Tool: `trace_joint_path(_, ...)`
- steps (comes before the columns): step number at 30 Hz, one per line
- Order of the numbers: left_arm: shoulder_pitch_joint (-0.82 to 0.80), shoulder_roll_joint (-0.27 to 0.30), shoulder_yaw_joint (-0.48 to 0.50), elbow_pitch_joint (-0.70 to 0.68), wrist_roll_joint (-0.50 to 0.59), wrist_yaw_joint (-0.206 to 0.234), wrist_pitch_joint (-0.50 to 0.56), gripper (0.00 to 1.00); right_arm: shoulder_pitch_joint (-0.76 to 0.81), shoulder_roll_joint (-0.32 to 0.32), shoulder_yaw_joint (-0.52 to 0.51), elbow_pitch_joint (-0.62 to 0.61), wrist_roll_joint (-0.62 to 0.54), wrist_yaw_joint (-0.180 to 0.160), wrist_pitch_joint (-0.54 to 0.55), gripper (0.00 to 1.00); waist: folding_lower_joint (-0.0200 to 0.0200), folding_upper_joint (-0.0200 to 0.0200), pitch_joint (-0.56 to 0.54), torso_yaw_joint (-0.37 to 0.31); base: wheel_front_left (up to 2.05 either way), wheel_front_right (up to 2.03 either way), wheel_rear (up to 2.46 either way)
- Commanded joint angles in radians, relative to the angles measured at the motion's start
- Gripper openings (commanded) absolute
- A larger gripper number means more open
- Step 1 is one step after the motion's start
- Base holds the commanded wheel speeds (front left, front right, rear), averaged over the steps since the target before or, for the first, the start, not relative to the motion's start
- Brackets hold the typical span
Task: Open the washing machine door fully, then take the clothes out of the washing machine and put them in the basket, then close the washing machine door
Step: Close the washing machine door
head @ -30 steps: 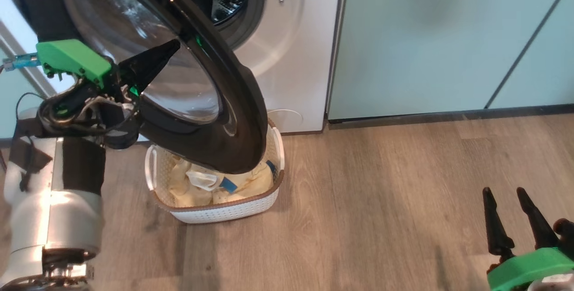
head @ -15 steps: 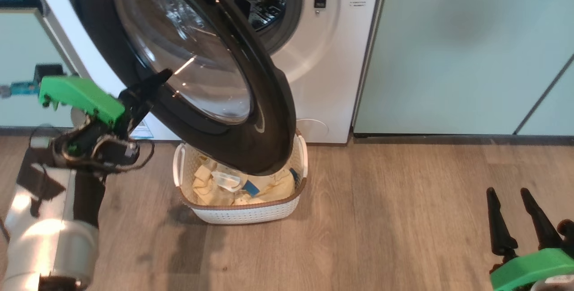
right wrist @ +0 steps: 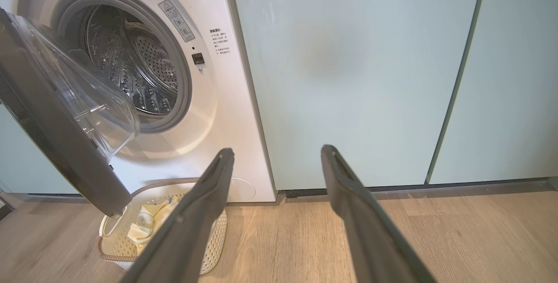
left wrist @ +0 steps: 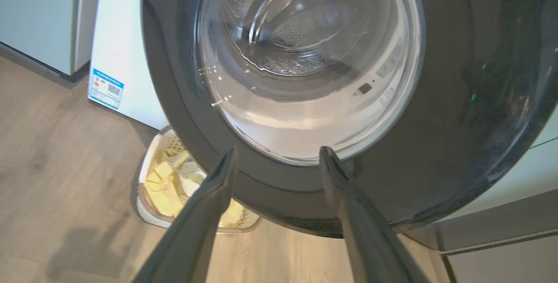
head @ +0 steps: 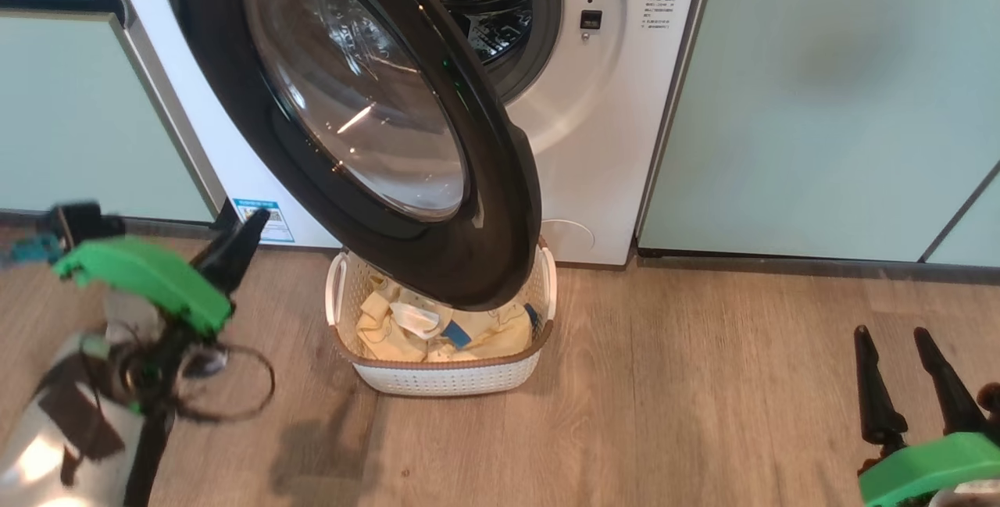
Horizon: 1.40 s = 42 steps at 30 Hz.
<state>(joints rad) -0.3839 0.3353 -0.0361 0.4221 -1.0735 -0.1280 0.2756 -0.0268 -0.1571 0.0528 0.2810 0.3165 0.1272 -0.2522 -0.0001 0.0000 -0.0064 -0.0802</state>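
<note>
The left gripper [left wrist: 278, 152] is hovering low, left of the washing machine [head: 609, 140], fingers spread wide and holding nothing. The washing machine door [head: 500, 202] is standing swung out from the machine. On the floor just before the machine, the basket [head: 445, 378] is holding the clothes [head: 391, 335]. Well right of the machine, the right gripper [head: 892, 333] is hovering, fingers wide, empty.

Bright, door [head: 230, 124] glare, left pincer [head: 242, 219] blurred

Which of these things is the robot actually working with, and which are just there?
Part of the job: washing machine, washing machine door, clothes, basket.
Just there: pale green cabinets, wooden floor.
</note>
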Motion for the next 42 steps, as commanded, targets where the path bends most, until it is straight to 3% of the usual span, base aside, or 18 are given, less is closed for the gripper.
trace_joint_path(1, -0.015, 0.072, 0.004, -0.046, 0.026, -0.002, -0.062, 1.0, -0.017, -0.017, 0.011, -0.034, -0.002, 0.003, -0.01, 1.0, 0.0001, 0.0, -0.003, 0.002, 0.0, 0.0, 0.0)
trace_joint_path(2, -0.015, 0.072, 0.004, -0.046, 0.026, -0.002, -0.062, 1.0, -0.017, -0.017, 0.011, -0.034, -0.002, 0.003, -0.01, 1.0, 0.0001, 0.0, -0.003, 0.002, 0.0, 0.0, 0.0)
trace_joint_path(7, 0.053, 0.153, -0.141, -0.034, 0.099, -0.003, -0.276, 1.0, -0.01, -0.014, 0.007, -0.037, -0.001, 0.003, -0.01, 1.0, 0.0001, 0.0, -0.008, 0.003, 0.0, 0.0, 0.0)
trace_joint_path(13, 0.071, 0.199, -0.259, 0.031, 0.145, -0.003, -0.466, 1.0, -0.006, -0.013, 0.005, -0.038, 0.001, 0.003, -0.01, 1.0, 0.0001, 0.0, -0.011, 0.002, 0.0, 0.0, 0.0)
trace_joint_path(19, 0.068, 0.209, -0.307, 0.08, 0.213, -0.003, -0.535, 1.0, -0.003, -0.01, 0.001, -0.041, 0.001, 0.003, -0.01, 1.0, 0.0001, 0.0, -0.009, 0.003, 0.0, 0.0, 0.0)
trace_joint_path(29, 0.143, 0.095, -0.11, -0.022, 0.383, -0.003, -0.537, 1.0, -0.004, -0.004, -0.002, -0.044, 0.0, 0.003, -0.01, 1.0, 0.0001, 0.0, -0.001, 0.004, 0.0, 0.0, 0.0)
trace_joint_path(42, 0.208, -0.024, 0.011, -0.074, 0.575, -0.003, -0.537, 1.0, -0.008, -0.002, 0.001, -0.044, 0.001, 0.003, -0.01, 1.0, 0.0001, 0.0, 0.001, 0.0, 0.0, 0.0, 0.0)
